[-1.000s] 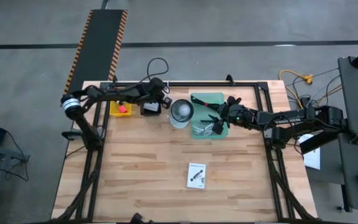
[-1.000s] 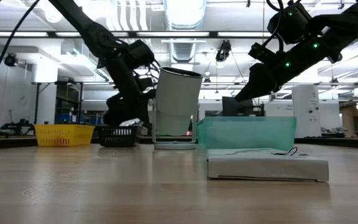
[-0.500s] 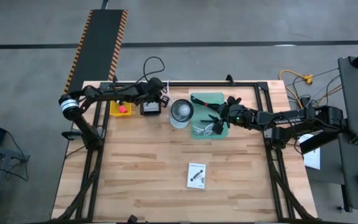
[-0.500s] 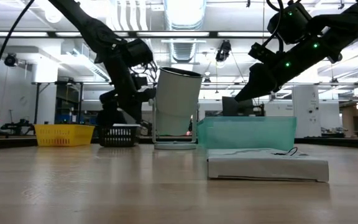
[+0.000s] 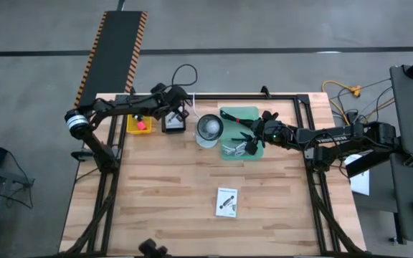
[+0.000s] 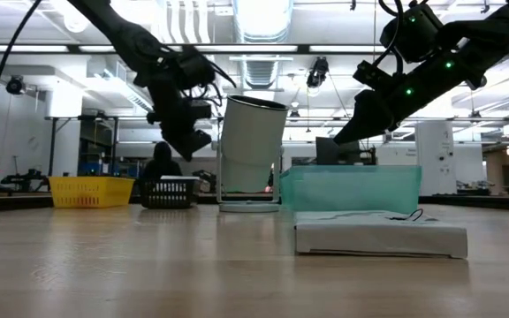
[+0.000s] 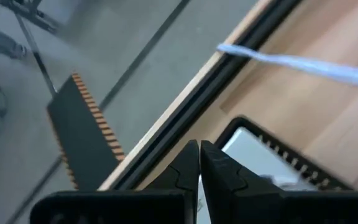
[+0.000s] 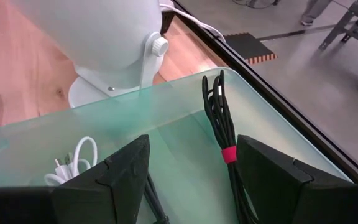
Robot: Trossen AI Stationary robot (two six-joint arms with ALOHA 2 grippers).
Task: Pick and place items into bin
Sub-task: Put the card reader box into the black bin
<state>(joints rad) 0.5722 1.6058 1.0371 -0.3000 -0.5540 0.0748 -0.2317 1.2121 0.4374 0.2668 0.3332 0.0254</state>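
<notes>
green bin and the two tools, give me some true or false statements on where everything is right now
1. The right tool is open over the translucent green plastic bin. True.
2. The left tool has its fingers spread wide. False: they are shut together, above the small black mesh basket.
3. A black coiled cable with a red tie lies inside the green bin. True.
4. The white packet with black print sits in the yellow basket. False: it lies flat on the wooden table, apart from every container.
5. The white cylindrical appliance stands between the black mesh basket and the green bin. True.
</notes>
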